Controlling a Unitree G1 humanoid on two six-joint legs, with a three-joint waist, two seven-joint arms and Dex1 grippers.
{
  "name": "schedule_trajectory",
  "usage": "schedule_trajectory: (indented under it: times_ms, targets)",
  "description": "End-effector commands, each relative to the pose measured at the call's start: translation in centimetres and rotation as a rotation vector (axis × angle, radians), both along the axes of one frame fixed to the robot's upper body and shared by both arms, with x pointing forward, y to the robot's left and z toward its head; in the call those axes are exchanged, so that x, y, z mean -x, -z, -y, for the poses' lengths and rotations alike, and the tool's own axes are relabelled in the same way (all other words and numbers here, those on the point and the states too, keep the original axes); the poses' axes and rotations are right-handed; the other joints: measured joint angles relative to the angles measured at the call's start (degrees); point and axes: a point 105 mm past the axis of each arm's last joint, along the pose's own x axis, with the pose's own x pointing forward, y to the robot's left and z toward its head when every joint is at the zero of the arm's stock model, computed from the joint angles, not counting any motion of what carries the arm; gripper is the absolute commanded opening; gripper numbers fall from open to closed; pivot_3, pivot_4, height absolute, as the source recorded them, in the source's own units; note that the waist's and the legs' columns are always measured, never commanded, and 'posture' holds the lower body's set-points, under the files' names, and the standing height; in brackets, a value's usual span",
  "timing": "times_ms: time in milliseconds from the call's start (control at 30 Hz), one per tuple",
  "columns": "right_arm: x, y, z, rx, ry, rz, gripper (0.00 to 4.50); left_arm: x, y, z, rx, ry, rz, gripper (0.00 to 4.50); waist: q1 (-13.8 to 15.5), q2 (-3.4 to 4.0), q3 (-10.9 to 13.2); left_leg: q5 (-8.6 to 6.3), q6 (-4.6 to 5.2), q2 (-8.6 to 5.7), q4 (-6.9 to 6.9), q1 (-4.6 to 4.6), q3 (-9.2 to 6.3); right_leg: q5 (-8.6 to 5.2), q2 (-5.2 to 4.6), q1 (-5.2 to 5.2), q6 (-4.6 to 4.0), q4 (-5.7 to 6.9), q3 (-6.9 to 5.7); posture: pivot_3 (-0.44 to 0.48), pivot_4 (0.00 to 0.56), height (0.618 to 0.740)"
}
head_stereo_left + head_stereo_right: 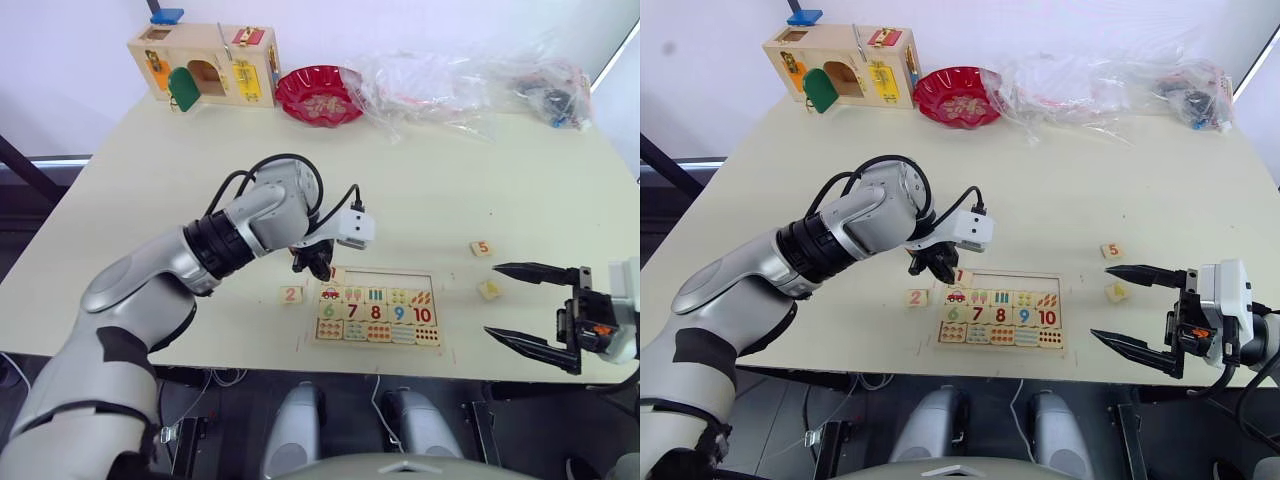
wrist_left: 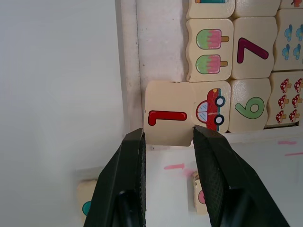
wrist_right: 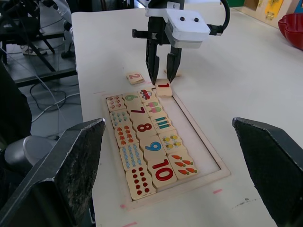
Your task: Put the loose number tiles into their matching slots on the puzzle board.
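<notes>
The puzzle board (image 1: 437,312) lies near the table's front edge, its lower rows filled with number, picture and dot tiles. The matching slots (image 3: 196,137) form a bare recessed strip along its far side. My left gripper (image 2: 168,137) hovers over the board's far-left corner, shut on the end of the red "1" tile (image 2: 168,111), which hangs just above the corner slot and overlaps the car tile. A "2" tile (image 1: 290,294) lies left of the board. A "5" tile (image 1: 482,248) and another loose tile (image 1: 489,290) lie to its right. My right gripper (image 1: 535,305) is open and empty, right of the board.
A wooden latch box (image 1: 205,65), a red bowl (image 1: 320,95) and crumpled plastic bags (image 1: 470,85) stand along the table's far edge. The board sits close to the front edge of the pale table (image 1: 420,190).
</notes>
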Motion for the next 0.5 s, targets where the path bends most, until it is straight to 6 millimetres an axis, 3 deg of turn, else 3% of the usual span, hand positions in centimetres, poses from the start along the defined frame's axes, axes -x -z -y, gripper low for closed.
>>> schedule_trajectory:
  times_ms: [33, 500]
  targets:
    - [0.28, -0.8, -0.23, -0.001, -0.007, 0.036, 4.5, -0.19, -0.61, 0.14, 0.016, 0.001, 0.025, 1.26, 0.0, 0.0, 0.0, 0.0, 0.0, 0.0, 0.0, 0.0, 0.0, 0.0, 0.0, 0.0, 0.0, 0.0, 0.0, 0.0, 0.15, 0.74]
    - [0.45, -0.82, -0.53, -0.009, -0.009, 0.037, 4.5, -0.4, -0.58, 0.0, 0.012, -0.003, 0.035, 1.26, 0.0, 0.0, 0.0, 0.0, 0.0, 0.0, 0.0, 0.0, 0.0, 0.0, 0.0, 0.0, -0.01, 0.01, 0.0, 0.0, 0.15, 0.74]
